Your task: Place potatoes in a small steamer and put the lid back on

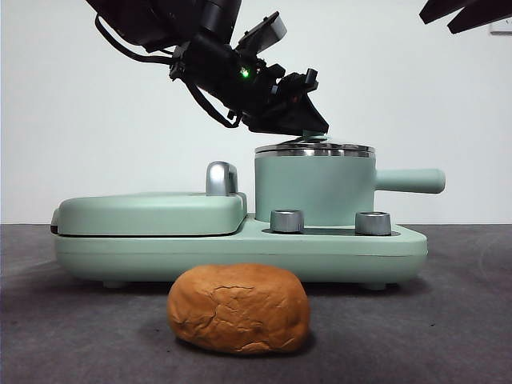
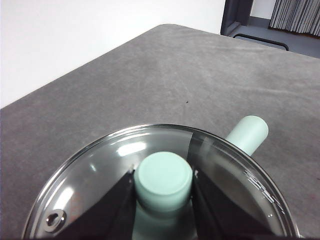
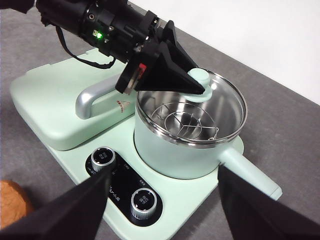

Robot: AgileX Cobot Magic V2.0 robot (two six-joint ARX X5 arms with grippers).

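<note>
The bread roll (image 1: 238, 308) lies on the table in front of the cooker; its edge shows in the right wrist view (image 3: 10, 202). The small steamer (image 1: 312, 188) stands on the right half of the base, its handle (image 1: 412, 180) pointing right. The glass lid (image 1: 314, 150) sits on its rim. My left gripper (image 1: 314, 132) comes down from the upper left and is shut on the lid's mint knob (image 2: 163, 182). My right gripper (image 3: 162, 175) is open and empty, high above the table in front of the steamer (image 3: 170, 155), and shows at the top right corner (image 1: 464, 12).
The mint-green cooker base (image 1: 240, 252) has two steel dials (image 1: 287, 221) at its front. A flat griddle cover (image 1: 152, 212) with a chrome handle (image 1: 220, 178) fills its left half. A wire rack (image 3: 182, 122) lies inside the steamer.
</note>
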